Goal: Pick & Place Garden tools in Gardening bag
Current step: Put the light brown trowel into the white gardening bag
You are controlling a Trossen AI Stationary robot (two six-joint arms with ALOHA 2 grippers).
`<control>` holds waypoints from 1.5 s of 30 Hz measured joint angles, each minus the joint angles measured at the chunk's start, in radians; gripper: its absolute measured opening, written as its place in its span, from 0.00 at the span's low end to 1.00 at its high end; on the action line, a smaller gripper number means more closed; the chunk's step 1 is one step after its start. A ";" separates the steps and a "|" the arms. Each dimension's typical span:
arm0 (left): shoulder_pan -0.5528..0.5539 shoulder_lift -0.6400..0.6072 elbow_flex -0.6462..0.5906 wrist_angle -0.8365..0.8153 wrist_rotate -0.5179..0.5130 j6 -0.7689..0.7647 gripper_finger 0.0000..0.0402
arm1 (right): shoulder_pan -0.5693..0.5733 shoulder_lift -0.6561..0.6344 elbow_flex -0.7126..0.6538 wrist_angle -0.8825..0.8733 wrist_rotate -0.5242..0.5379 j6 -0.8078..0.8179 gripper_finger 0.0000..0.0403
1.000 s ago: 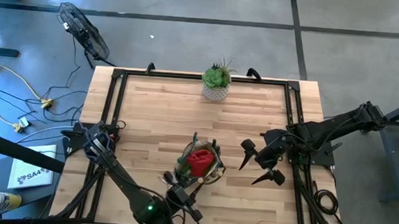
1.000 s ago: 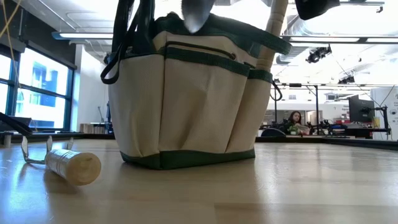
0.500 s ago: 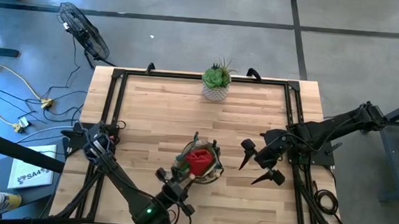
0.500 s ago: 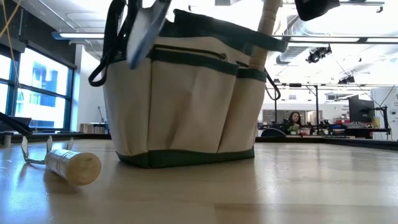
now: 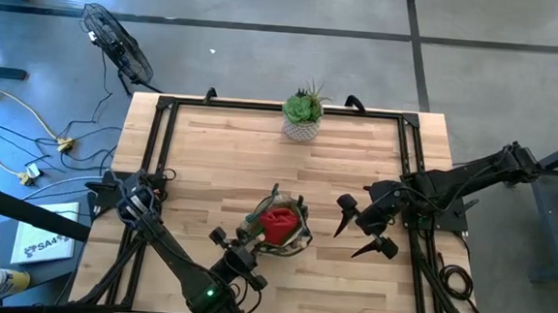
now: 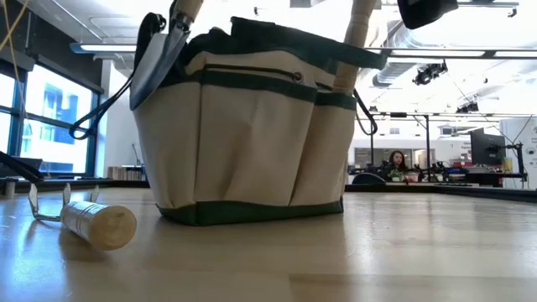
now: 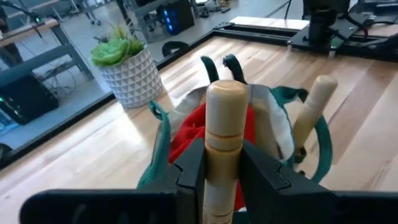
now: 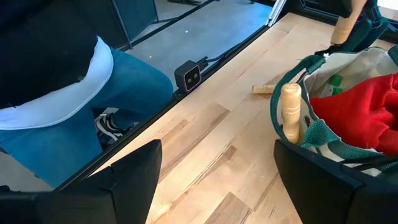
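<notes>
The tan gardening bag (image 5: 279, 229) with green trim stands on the table's near middle, with a red item (image 7: 189, 134) inside. A wooden tool handle (image 6: 357, 38) sticks up from one of its outer pockets. My left gripper (image 5: 232, 254), at the bag's near left, is shut on a wooden-handled trowel. The trowel's metal blade (image 6: 158, 60) slants down beside the bag's rim. My right gripper (image 5: 357, 234) hangs open to the right of the bag, holding nothing. Another wooden-handled tool (image 6: 99, 225) lies on the table. My left gripper pinches the trowel's wooden handle (image 7: 224, 140) between its two fingers (image 7: 194, 167), a little below the handle's rounded free end (image 7: 225, 93). The fingers lie across the handle. The trowel is lifted clear of the table, tilted, blade lowest; whether the blade touches the bag I cannot tell.
A green succulent in a white pot (image 5: 303, 117) stands at the table's far edge. A person in jeans (image 8: 68, 93) is beside the table near my right arm. Bare wood (image 5: 221, 153) lies between the bag and the pot.
My left gripper has gone toward the table's left edge and a little lower, rolling its wrist. The trowel has swung with it: its blade has passed from above the bag's middle to the bag's side and now slants downward. The bag has shifted slightly.
</notes>
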 joint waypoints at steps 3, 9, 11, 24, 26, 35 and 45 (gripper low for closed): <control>0.014 -0.001 -0.006 -0.001 0.008 0.011 0.16 | 0.000 0.000 0.000 0.000 0.000 0.000 0.75; 0.046 0.000 -0.006 -0.001 0.017 0.064 0.16 | 0.000 0.000 0.000 0.000 0.004 0.008 0.75; 0.056 -0.001 -0.006 -0.001 0.027 0.069 0.16 | 0.000 0.000 0.000 0.000 0.004 0.008 0.75; 0.128 0.000 -0.006 -0.001 0.109 0.172 0.16 | 0.000 0.000 0.000 0.000 0.004 0.011 0.75; 0.139 -0.001 -0.006 -0.001 0.119 0.193 0.16 | 0.000 0.000 0.000 -0.001 0.004 0.011 0.75; 0.168 -0.001 -0.006 0.000 0.107 0.291 0.16 | 0.000 0.000 0.000 -0.001 0.004 0.011 0.75; 0.222 -0.001 -0.006 -0.001 0.126 0.380 0.16 | 0.000 0.000 0.000 -0.002 0.004 0.016 0.75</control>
